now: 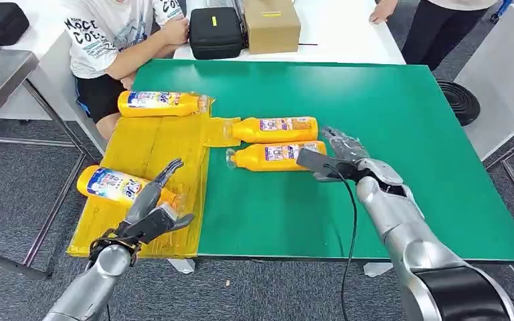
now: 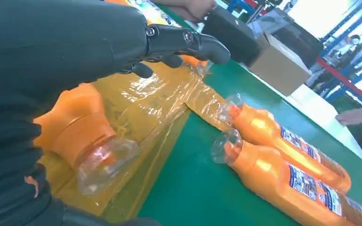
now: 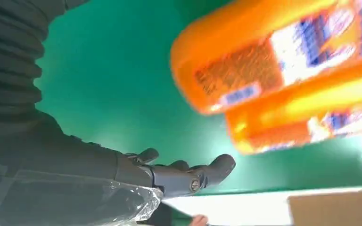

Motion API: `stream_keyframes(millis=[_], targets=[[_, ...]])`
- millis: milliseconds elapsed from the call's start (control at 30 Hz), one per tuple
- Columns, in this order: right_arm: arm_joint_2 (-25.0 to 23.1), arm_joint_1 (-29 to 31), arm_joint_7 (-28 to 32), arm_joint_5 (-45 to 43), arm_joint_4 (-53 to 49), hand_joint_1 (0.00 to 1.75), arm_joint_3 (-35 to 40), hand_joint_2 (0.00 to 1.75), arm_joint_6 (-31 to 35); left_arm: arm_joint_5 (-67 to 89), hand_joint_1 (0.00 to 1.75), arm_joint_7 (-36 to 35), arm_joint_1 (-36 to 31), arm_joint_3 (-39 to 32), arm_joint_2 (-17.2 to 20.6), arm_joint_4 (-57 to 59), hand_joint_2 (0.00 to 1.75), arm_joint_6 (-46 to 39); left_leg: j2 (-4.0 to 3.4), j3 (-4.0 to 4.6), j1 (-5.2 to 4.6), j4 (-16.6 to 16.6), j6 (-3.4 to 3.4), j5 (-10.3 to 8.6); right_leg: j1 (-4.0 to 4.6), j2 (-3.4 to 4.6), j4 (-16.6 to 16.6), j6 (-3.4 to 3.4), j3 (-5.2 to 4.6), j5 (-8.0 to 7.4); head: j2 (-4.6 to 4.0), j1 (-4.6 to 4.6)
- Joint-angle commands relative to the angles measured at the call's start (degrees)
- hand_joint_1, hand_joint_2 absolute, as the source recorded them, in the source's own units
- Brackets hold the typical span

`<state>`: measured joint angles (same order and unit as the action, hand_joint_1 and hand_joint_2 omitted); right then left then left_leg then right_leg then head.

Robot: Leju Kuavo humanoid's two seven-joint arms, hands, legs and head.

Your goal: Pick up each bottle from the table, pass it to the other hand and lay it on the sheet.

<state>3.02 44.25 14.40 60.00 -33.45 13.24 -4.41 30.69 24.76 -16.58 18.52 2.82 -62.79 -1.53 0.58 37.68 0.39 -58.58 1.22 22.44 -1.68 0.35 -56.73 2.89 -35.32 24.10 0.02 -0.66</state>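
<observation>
Both hands empty, four bottles down: two on the sheet, two on the green bench.

My left hand [image 1: 148, 221] hangs over the yellow sheet [image 1: 140, 144] at the bench's [image 1: 388, 134] 8 o'clock corner, fingers [image 1: 167, 170] spread wide, holding nothing; near sheet bottle [image 1: 117, 185] lies just beside it, toward 10 o'clock. Far sheet bottle [image 1: 162, 103] lies at the sheet's 12 o'clock end. My right hand [image 1: 340, 155] sits at the base ends of the two bench bottles, fingers apart, nothing gripped; can't tell if it touches them. Far bench bottle [image 1: 274, 128] has its cap end on a flap of the sheet; near bench bottle [image 1: 278, 156] lies beside it, parallel, caps toward 9 o'clock.
</observation>
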Motion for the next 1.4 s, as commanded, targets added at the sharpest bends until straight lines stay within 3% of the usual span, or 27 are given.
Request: stream_keyframes(millis=[33, 800, 1167, 1400], targets=[[-5.9, 5.9, 1.5, 0.7, 11.0, 0.0, 6.3, 1.75, -2.0, 0.6, 0.0, -0.6, -0.6, -2.2, -1.4, 2.0, 1.75, -0.1, -0.32, -0.29, 0.07, 0.0, -0.06, 0.16, 0.1, 0.24, 0.0, -0.21, 0.21, 0.05, 0.0, -0.02], [-6.3, 9.5, 0.7, -1.6, 12.4, 0.0, 8.6, 1.75, -2.1, 0.2, 0.0, -1.2, 1.9, -4.5, -0.8, 0.9, 1.75, -0.1, -0.1, -0.16, 0.04, 0.0, -0.04, 0.09, 0.07, 0.04, 0.0, -0.15, 0.12, 0.06, 0.0, -0.02], [-4.8, 9.7, -5.0, -1.0, 16.3, 0.0, 9.4, 1.75, -1.8, 0.0, 0.0, -1.9, 1.3, -4.2, -1.4, 1.5, 1.75, 0.9, 0.02, -0.05, 0.01, 0.0, -0.01, 0.0, 0.02, -0.06, 0.0, -0.07, 0.02, 0.02, 0.0, -0.02], [-4.5, 10.3, -7.2, -0.5, 17.2, 0.0, 9.5, 1.75, -1.1, -0.4, 0.0, -2.0, 0.7, -3.7, -1.7, 2.7, 1.75, 1.2, -0.01, -0.44, 0.13, 0.0, -0.08, 0.18, 0.18, -0.12, 0.1, -0.31, 0.47, 0.17, 0.0, -0.02]])
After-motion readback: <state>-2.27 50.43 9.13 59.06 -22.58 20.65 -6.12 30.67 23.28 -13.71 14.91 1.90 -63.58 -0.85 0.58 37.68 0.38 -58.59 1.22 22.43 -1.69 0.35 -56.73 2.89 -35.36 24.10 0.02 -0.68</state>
